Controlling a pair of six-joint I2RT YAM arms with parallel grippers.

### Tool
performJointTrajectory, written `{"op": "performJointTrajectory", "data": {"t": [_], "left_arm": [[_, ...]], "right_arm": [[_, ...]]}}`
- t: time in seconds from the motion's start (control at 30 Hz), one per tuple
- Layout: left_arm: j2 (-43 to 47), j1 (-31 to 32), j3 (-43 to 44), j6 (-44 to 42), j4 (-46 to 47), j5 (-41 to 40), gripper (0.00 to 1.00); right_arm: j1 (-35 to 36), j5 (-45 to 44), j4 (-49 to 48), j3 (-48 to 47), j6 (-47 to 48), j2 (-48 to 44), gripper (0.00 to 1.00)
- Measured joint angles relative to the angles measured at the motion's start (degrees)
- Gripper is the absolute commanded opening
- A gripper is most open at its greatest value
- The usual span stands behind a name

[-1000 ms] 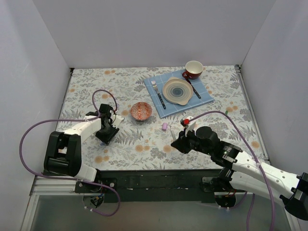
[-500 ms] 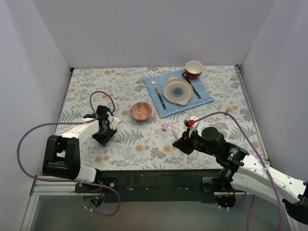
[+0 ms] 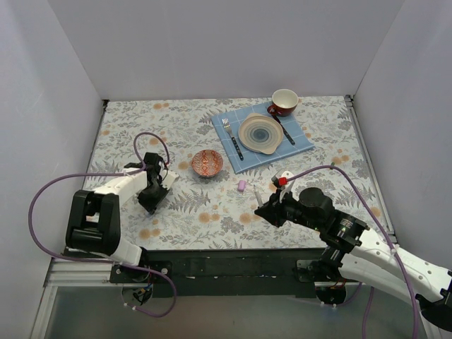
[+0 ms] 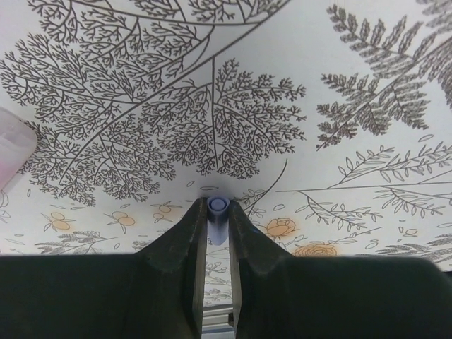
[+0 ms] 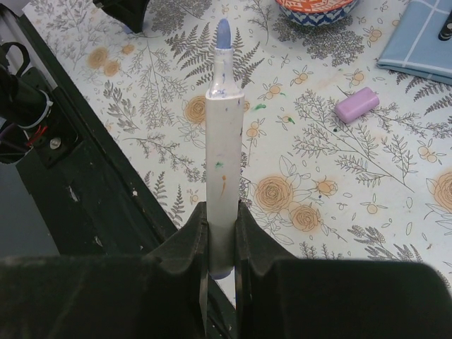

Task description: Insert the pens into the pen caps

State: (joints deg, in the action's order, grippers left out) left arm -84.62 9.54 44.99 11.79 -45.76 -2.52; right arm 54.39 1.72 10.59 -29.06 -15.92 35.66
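Note:
My right gripper (image 5: 222, 210) is shut on a white pen (image 5: 224, 155) near its rear end. The pen's blue tip (image 5: 223, 33) points away toward the left arm. In the top view this gripper (image 3: 263, 210) hovers over the near middle of the table. My left gripper (image 4: 216, 205) is shut on a small blue cap (image 4: 217, 213), seen end-on between the fingertips just above the cloth; in the top view it (image 3: 151, 197) is at the left. A lilac cap (image 5: 357, 105) lies loose on the cloth (image 3: 242, 186). A pale pink-white object (image 4: 10, 152) shows at the left edge. I see no green cap.
A small red patterned bowl (image 3: 207, 163) stands between the arms, behind the lilac cap. A blue napkin (image 3: 233, 120) at the back holds a plate (image 3: 260, 133), a fork (image 3: 232, 138) and dark-handled cutlery. A red cup (image 3: 284, 101) stands behind it. The table's near edge (image 5: 85, 183) lies below the pen.
My left gripper has shifted slightly left and toward me with the cap. My right arm has barely moved with the pen. The lilac cap has not moved.

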Motion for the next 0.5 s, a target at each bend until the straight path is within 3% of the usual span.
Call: {"op": "performJointTrajectory", "data": {"t": [0.23,0.5], "left_arm": [[-5.9,3.0,5.6,8.0,-4.2,0.6,0.00],[-5.8,10.0,11.6,22.0,-2.8,7.3,0.00]], "right_arm": [[0.0,0.0,-0.3,0.0,-0.1,0.2,0.01],[0.0,0.0,-4.5,2.9,-1.9,3.0,0.01]]}}
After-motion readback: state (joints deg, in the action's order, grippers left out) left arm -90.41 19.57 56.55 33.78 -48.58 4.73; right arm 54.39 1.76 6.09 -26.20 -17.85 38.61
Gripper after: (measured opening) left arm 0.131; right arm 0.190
